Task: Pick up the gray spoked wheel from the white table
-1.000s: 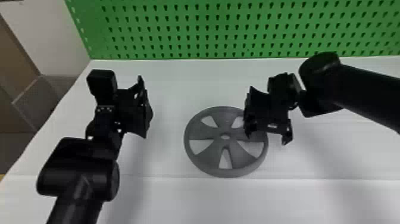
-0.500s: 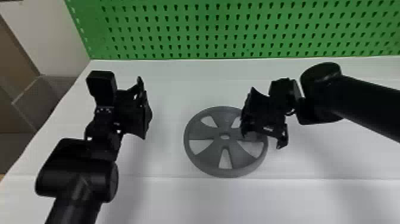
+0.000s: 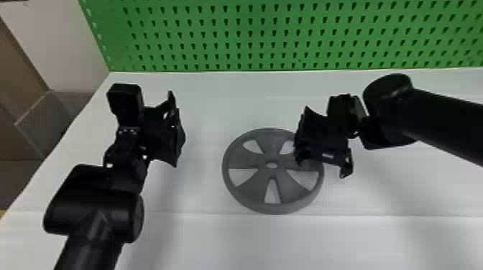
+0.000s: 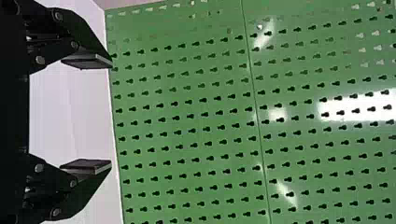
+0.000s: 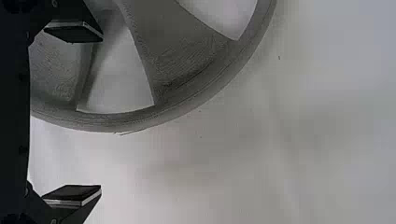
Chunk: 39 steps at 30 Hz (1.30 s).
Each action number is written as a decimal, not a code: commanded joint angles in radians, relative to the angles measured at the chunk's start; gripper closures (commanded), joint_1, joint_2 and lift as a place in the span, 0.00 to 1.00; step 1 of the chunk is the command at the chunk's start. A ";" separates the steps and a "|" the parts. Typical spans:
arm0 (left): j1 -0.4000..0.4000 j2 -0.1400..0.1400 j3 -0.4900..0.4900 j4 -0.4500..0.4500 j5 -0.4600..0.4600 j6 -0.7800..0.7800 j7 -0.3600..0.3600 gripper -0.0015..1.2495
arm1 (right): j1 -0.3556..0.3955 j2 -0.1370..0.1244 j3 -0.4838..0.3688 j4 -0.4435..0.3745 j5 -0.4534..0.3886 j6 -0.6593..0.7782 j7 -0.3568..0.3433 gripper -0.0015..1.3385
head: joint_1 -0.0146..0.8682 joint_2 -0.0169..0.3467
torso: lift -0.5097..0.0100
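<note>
I have the right gripper [image 3: 321, 167] positioned over the right-hand part of the gray spoked wheel [image 3: 289, 186], which lies flat on the white table [image 3: 215, 244]. Jaw state, right: wide apart. In the right wrist view, the rim runs across the gap of the right gripper [image 5: 101, 114]; one pad [image 5: 74, 33] overlaps the wheel inside the rim, and the other [image 5: 72, 192] is beyond the rim, over the table surface. I cannot tell how high the pads sit above the table.

I have the left gripper [image 3: 179, 131] on the left side of the wheel, well apart from it. Jaw state, left: part open. Ahead of these jaws, past the table, stands the green perforated panel [image 3: 257, 39].
</note>
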 commanded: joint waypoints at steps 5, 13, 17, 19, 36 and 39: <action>0.000 0.004 -0.004 0.000 0.000 0.001 0.003 0.39 | 0.007 -0.001 0.012 -0.004 0.000 -0.005 0.005 0.11 | 0.90 0.32 | 0.84; -0.002 0.004 -0.007 0.000 0.001 0.001 0.003 0.39 | 0.037 0.009 -0.014 0.002 0.013 -0.020 0.019 0.11 | 0.90 0.32 | 0.84; -0.003 0.006 -0.007 0.000 0.001 0.001 0.003 0.39 | 0.045 0.014 -0.014 0.007 0.011 -0.023 0.024 0.11 | 0.90 0.32 | 0.84; -0.003 0.006 -0.007 0.000 0.001 0.001 0.003 0.39 | 0.050 0.014 -0.014 0.007 0.013 -0.023 0.027 0.11 | 0.90 0.32 | 0.84; -0.003 0.006 -0.007 0.000 0.001 -0.001 0.003 0.39 | 0.054 0.008 -0.024 0.016 -0.004 -0.011 0.030 0.12 | 0.90 0.32 | 0.84; -0.005 0.006 -0.007 0.000 0.001 -0.001 0.003 0.39 | 0.054 0.006 -0.024 0.017 -0.014 -0.006 0.031 0.11 | 0.90 0.32 | 0.84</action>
